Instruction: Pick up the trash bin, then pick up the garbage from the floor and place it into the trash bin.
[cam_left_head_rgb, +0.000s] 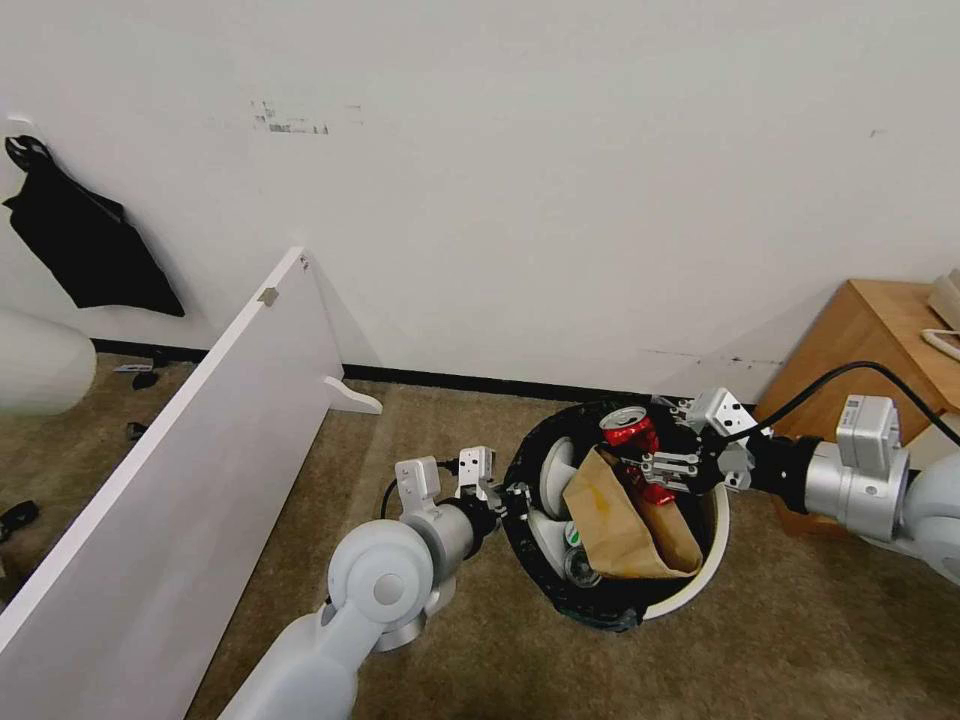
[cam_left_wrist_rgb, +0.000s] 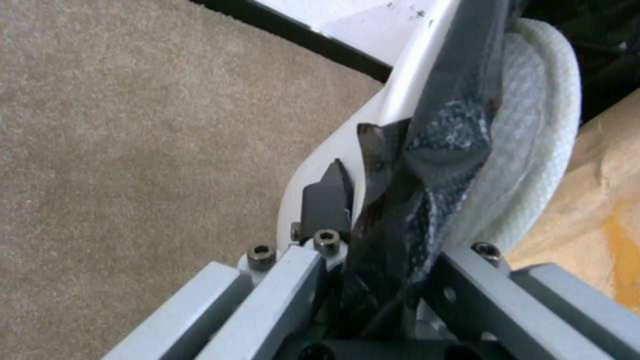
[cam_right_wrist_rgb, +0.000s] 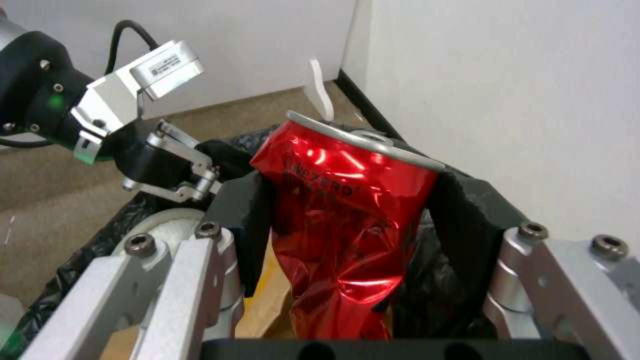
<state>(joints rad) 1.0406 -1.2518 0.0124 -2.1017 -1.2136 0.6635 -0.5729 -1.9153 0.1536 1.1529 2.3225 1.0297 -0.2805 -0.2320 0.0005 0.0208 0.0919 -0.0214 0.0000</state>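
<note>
- The black fingers (cam_right_wrist_rgb: 250, 230) of the right gripper (cam_right_wrist_rgb: 347, 235) are seen closed on a crushed red can (cam_right_wrist_rgb: 340, 210); the can is squeezed at its crumpled waist and its silver top stands above the pads.
- In the head view the right gripper (cam_left_head_rgb: 668, 468) is held over the open mouth of the trash bin (cam_left_head_rgb: 712, 560), with the crushed red can (cam_left_head_rgb: 632, 436) just above the contents.
- The left gripper (cam_left_wrist_rgb: 373, 270) is clamped on the near rim of the trash bin (cam_left_wrist_rgb: 320, 165): one black pad (cam_left_wrist_rgb: 327, 197) is pressed on the white outer wall, and the folded black bag (cam_left_wrist_rgb: 433, 150) is pinched between the jaws.
- In the head view the left gripper (cam_left_head_rgb: 497, 497) is found at the bin's left edge.
- Inside the bin a tan paper bag (cam_left_head_rgb: 620, 525) is leaned across the middle, with a white slipper (cam_left_head_rgb: 556, 475) beside it and a green-labelled bottle (cam_left_head_rgb: 578, 555) below it.
- A white slipper (cam_left_wrist_rgb: 533, 150) is seen pressed against the bag lining just inside the rim.
- The bin is placed over brown carpet (cam_left_head_rgb: 820, 640).
- A white board (cam_left_head_rgb: 180, 480) is leaned to the left, and a wooden cabinet (cam_left_head_rgb: 870, 340) is placed to the right.
- Farthest back, a white wall (cam_left_head_rgb: 560, 180) is met by a black baseboard (cam_left_head_rgb: 480, 383).
</note>
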